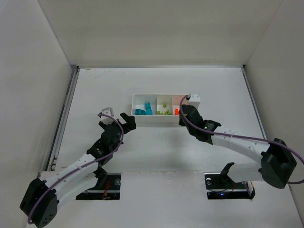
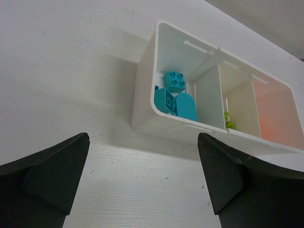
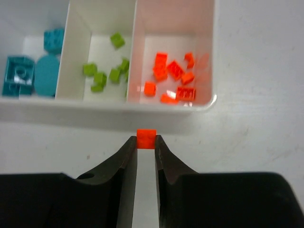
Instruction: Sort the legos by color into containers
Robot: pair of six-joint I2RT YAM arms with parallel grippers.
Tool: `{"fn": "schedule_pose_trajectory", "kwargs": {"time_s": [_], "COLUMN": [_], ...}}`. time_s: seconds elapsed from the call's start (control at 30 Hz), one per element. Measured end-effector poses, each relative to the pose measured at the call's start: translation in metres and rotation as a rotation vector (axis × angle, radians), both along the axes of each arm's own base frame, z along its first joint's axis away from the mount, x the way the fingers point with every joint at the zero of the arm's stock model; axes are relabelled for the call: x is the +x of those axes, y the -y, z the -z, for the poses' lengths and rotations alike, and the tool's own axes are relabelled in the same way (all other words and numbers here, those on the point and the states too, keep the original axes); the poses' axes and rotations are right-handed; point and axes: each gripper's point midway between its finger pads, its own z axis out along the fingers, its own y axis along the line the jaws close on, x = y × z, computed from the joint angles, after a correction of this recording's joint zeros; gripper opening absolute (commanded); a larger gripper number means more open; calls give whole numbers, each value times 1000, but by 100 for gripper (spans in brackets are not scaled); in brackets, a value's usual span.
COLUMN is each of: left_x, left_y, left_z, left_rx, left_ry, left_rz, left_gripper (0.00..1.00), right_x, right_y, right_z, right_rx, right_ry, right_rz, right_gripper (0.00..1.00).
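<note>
Holding orange lego (image 3: 146, 137) pinched at right gripper (image 3: 146, 144) tips, just short of tray (image 3: 95, 111) near wall. Next, likely: lift over wall, drop in orange compartment (image 3: 166, 40). Empty left gripper (image 2: 141, 161) gapes wide.

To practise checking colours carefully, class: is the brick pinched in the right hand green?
No, the right hand pinches an orange brick, not a green one.

A white table (image 1: 156, 152) carries one white tray (image 1: 134, 102), lying flat with its long side running left to right. The right arm's small white camera housing shows at the tray's right end. Pale walls stand behind the tray and well off to either side of it.
</note>
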Motion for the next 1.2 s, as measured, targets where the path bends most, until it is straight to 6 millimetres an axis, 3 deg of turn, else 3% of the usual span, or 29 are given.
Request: {"fn": "schedule_pose_trajectory", "kwargs": {"time_s": [0.17,0.3,0.4,0.53,0.57,0.6,0.7,0.77,0.83,1.0,1.2], "left_x": [-4,-5,-8,-11,-13,-14,-14,-13,-12,-12,-15], "left_y": [-15,-28,-36,-41,-42,-43,-46,-50,-53,-55,-54], "left_z": [-12,-8,3,13,15,15,13,9,5,6,16], "left_rx": [-13,-10,7,32,40,44,52,50,50,62,69], "left_ry": [32,14,-24,-65,-77,-86,-99,-101,-104,-129,-172], "left_rz": [-55,-108,-134,-149,-150,-151,-160,-177,-190,-199,-192], "left_gripper": [100,100,100,100,100,100,100,100,100,100,100], "right_x": [51,73,77,75,69,66,43,26,16,-6,-18], "right_y": [9,9,11,18,26,31,59,81,103,153,190], "right_z": [-9,0,-6,-58,-97,-116,-139,-130,-113,-66,-73], "right_rx": [-11,-35,-51,-6,47,83,163,199,214,197,262], "right_ry": [39,30,43,151,236,284,369,388,384,332,389], "right_rz": [51,56,50,53,72,89,149,198,255,402,531], "right_gripper": [26,52,59,62,63,64,68,73,100,100,100]}}
